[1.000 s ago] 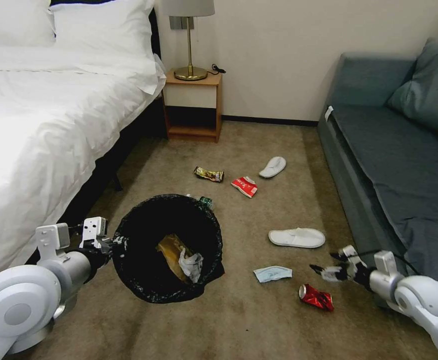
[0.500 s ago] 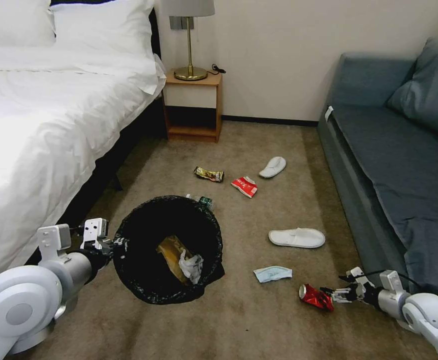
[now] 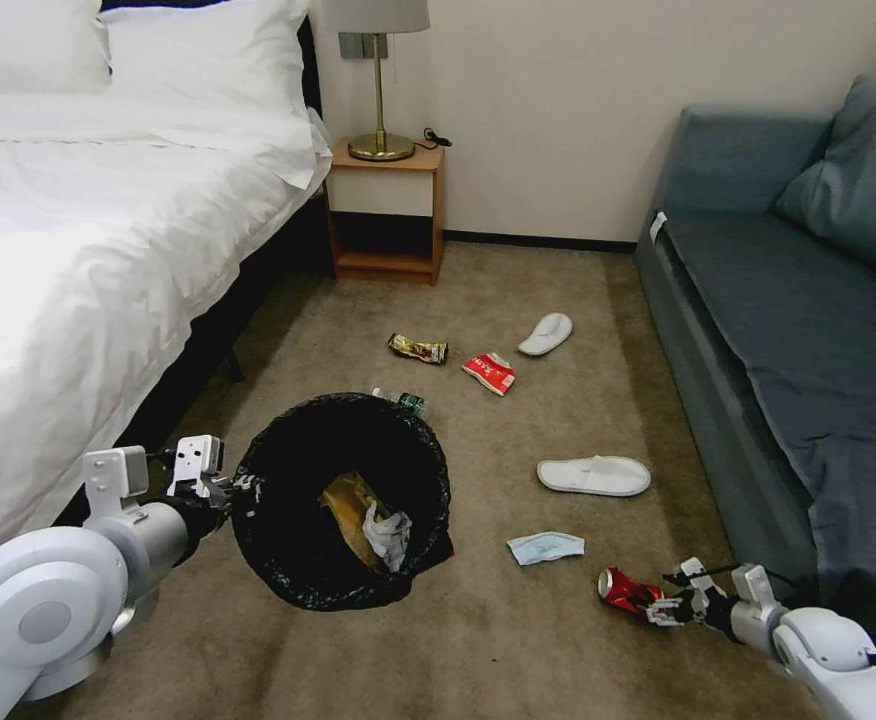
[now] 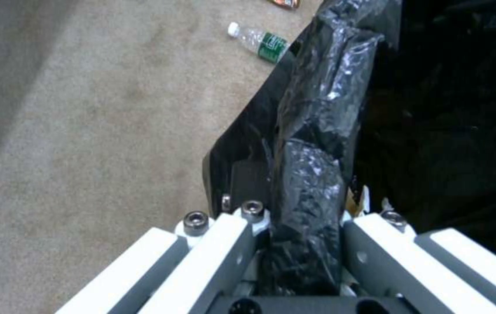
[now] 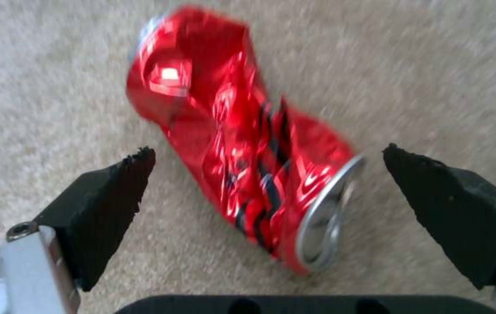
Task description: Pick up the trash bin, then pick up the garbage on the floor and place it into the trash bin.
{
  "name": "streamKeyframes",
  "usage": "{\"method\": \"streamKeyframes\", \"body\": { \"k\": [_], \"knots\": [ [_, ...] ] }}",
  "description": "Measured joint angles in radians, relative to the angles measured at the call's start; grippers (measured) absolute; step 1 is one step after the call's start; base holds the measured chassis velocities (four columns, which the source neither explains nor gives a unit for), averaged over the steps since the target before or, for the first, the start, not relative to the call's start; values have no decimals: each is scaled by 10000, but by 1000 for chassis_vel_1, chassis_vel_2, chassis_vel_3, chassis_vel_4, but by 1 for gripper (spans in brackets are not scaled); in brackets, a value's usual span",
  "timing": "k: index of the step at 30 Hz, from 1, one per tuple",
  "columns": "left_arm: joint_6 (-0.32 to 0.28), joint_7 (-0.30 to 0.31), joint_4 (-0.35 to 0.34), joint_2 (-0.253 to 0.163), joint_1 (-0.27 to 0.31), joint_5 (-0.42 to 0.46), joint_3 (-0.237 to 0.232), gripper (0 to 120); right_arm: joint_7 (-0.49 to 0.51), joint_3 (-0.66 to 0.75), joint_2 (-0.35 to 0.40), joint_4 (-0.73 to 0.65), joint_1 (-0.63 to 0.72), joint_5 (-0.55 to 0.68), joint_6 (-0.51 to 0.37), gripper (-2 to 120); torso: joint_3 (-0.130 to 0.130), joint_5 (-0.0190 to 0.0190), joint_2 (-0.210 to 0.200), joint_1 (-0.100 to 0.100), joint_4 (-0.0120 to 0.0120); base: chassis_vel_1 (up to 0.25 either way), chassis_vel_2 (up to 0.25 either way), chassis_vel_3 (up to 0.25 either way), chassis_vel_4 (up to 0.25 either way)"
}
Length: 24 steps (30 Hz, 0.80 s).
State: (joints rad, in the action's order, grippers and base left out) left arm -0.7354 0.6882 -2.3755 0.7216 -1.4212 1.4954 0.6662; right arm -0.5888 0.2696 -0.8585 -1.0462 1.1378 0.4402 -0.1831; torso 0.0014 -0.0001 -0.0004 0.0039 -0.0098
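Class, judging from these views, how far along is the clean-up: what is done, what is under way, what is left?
Done: left hand grips the trash bin rim; tan paper bag and tissue lie inside.
Under way: right hand, open, straddles the crushed can.
Left: mask, two slippers, wrappers, bottle.

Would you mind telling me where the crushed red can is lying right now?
In the head view, the crushed red can lies on the floor at lower right, just past the blue mask, with the open right gripper straddling its near end.
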Motion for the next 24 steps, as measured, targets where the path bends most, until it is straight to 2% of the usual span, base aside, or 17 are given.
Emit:
{"method": "streamKeyframes", "body": {
  "k": [13, 20, 24],
  "knots": [
    [0, -22, -35, 1, -33, -33, -78, 2, 49, 45, -523, 339, -159, -384, 222, 100, 0, -1, 0, 0, 1, 0, 0, 0, 0],
    [0, -12, -99, -28, -63, -39, -55, 2, 458, 47, -700, 327, -246, -408, 261, 100, 0, 0, 0, 0, 2, 0, 0, 0, 0],
    [0, 5, -125, -22, -100, -52, -52, 2, 662, 71, -719, 375, -137, -456, 382, 96, 0, 0, 0, 0, 1, 0, 0, 0, 0]
  ]
}}
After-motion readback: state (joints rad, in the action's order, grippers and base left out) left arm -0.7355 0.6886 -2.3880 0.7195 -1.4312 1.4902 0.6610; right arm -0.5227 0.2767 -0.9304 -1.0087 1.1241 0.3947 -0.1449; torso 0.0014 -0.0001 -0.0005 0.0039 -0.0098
